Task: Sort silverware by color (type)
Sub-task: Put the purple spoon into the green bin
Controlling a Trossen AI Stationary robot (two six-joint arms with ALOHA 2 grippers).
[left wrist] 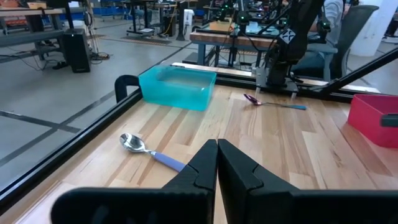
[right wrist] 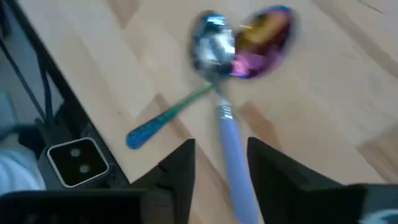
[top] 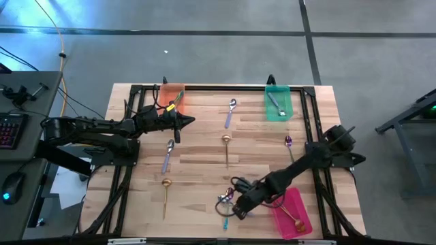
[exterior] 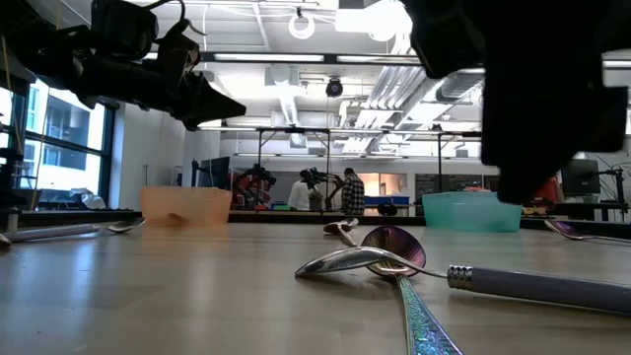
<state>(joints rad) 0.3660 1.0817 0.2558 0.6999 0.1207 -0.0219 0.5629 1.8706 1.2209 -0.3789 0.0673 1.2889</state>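
Near the table's near edge a silver spoon with a lavender handle (right wrist: 231, 149) lies with its bowl over an iridescent purple-green spoon (right wrist: 264, 34); the low view shows both (exterior: 532, 286) (exterior: 394, 247). My right gripper (top: 238, 207) (right wrist: 221, 171) is open just above them, one finger on each side of the lavender handle, apart from it. My left gripper (top: 185, 121) (left wrist: 217, 168) is shut and empty, raised beside the orange tray (top: 172, 97). More spoons lie flat on the wood: lavender (top: 231, 112) (top: 168, 155), gold (top: 226, 146) (top: 165, 194), iridescent (top: 289, 146).
A green tray (top: 278, 103) at the far right holds a spoon, and a pink tray (top: 293, 212) at the near right holds a gold one. Black frame rails run along the table's edges (top: 204, 87). People stand in the room behind (exterior: 345, 189).
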